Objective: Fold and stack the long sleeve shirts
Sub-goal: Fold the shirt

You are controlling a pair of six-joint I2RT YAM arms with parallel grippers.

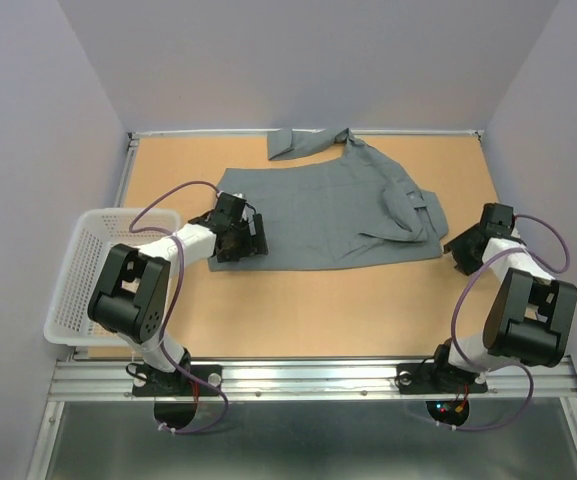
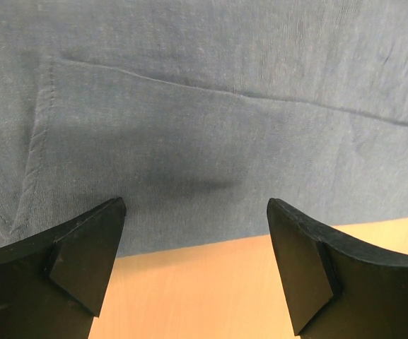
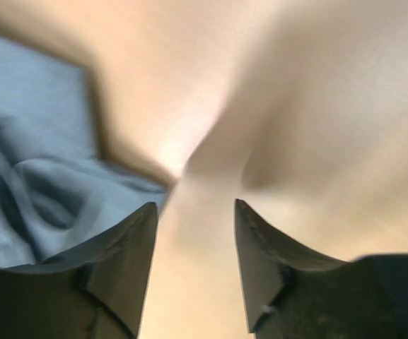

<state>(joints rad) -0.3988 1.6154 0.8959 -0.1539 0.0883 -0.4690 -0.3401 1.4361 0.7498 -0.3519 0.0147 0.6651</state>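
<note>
The grey shirt (image 1: 338, 215) lay spread across the middle and far part of the surface (image 1: 308, 310), not yet folded, one sleeve (image 1: 303, 143) trailing along the far edge and a bunched cuff (image 1: 418, 210) at its right side. The left end effector (image 1: 253, 238) hung over the shirt's near-left corner with its jaws released and wide, cloth below them and nothing gripped. The right end effector (image 1: 461, 252) sat just off the shirt's right edge, its jaws apart and empty over bare wood, though its own wrist view was smeared. To my eye the step in hand was taking hold of the garment for a fold. The left one would do well to drop straight onto the hem (image 2: 211, 236) and pinch a single layer right at the edge. The right one needed to shift left onto the cloth before closing, or it would close on nothing. Both grips should be firm before any lift, so the fabric carries over flat. The white mesh basket (image 1: 78, 280) stood at the near left, close by the left arm's elbow; a wide swing could knock it.
</note>
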